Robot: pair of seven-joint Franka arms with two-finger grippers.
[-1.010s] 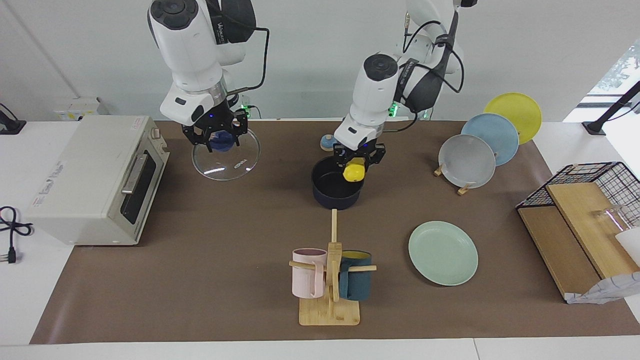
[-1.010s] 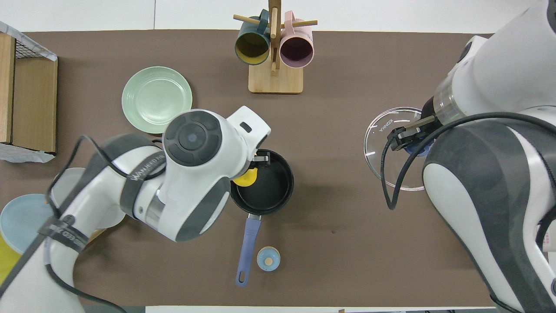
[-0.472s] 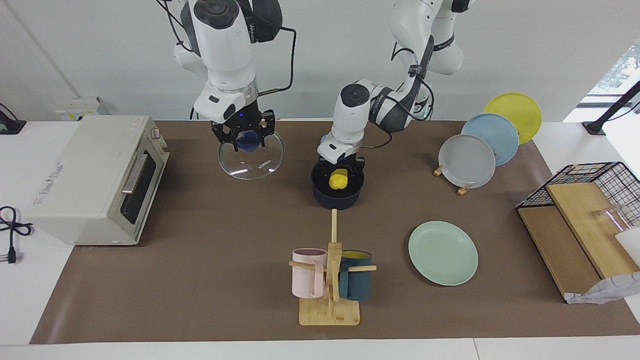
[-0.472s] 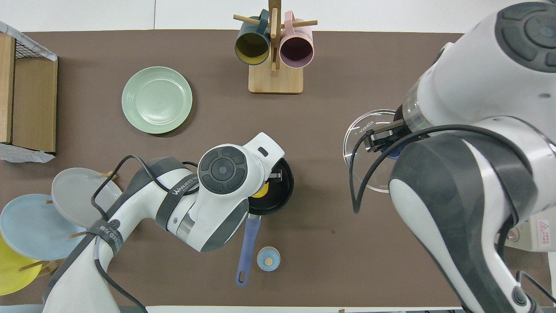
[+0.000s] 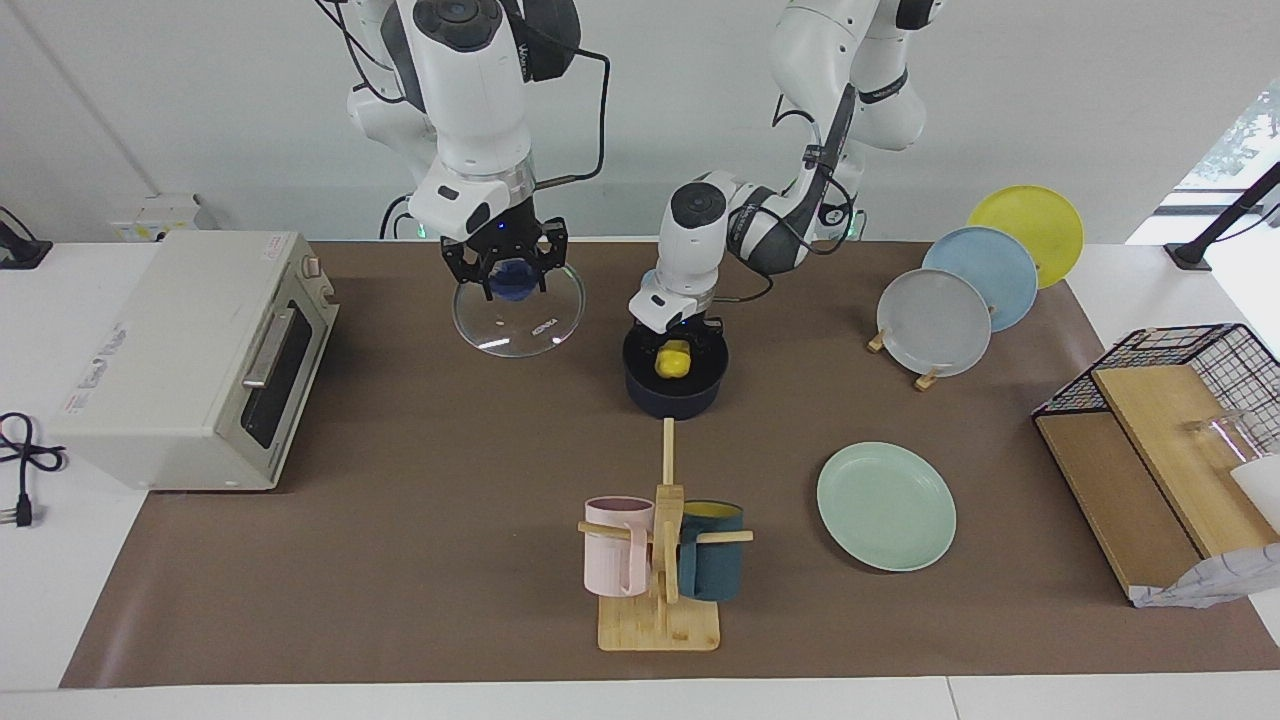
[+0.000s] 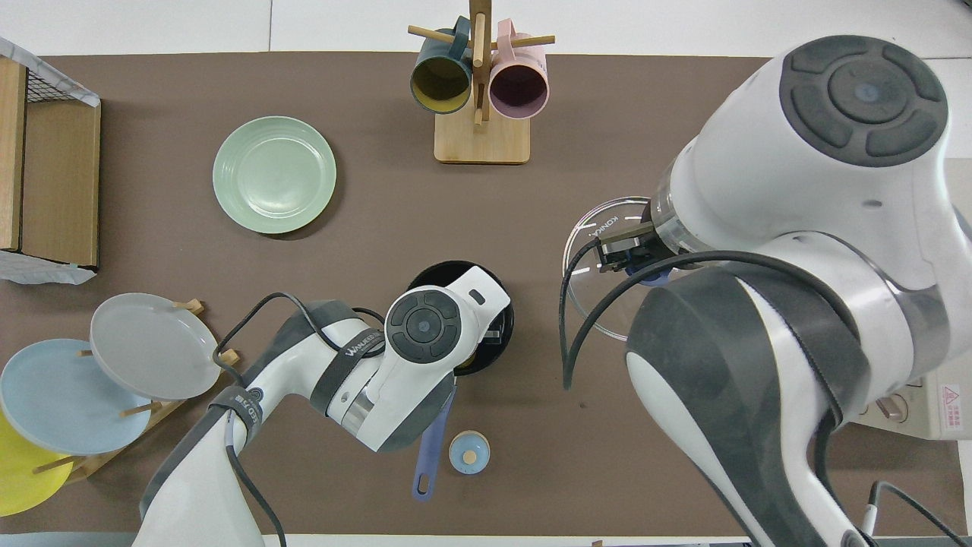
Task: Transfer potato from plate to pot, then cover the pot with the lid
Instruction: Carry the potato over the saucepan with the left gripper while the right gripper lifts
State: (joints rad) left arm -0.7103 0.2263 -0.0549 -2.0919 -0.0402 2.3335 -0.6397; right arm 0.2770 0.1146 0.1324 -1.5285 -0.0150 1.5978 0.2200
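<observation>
The yellow potato (image 5: 672,358) lies low inside the dark navy pot (image 5: 675,392), which stands mid-table near the robots. My left gripper (image 5: 675,345) is down inside the pot at the potato. In the overhead view the left wrist covers most of the pot (image 6: 440,269), whose blue handle (image 6: 431,448) points toward the robots. My right gripper (image 5: 507,272) is shut on the dark blue knob of the clear glass lid (image 5: 518,318) and holds it in the air beside the pot, toward the right arm's end; the lid also shows from overhead (image 6: 600,311). The mint-green plate (image 5: 886,506) is bare.
A toaster oven (image 5: 190,360) stands at the right arm's end. A mug rack (image 5: 660,560) with pink and teal mugs stands farther out than the pot. Upright plates in a rack (image 5: 935,320) and a wire basket (image 5: 1160,430) are at the left arm's end. A blue-topped wooden knob (image 6: 469,453) lies by the pot handle.
My left gripper has gone down into the pot with the potato. My right gripper has carried the lid closer to the pot.
</observation>
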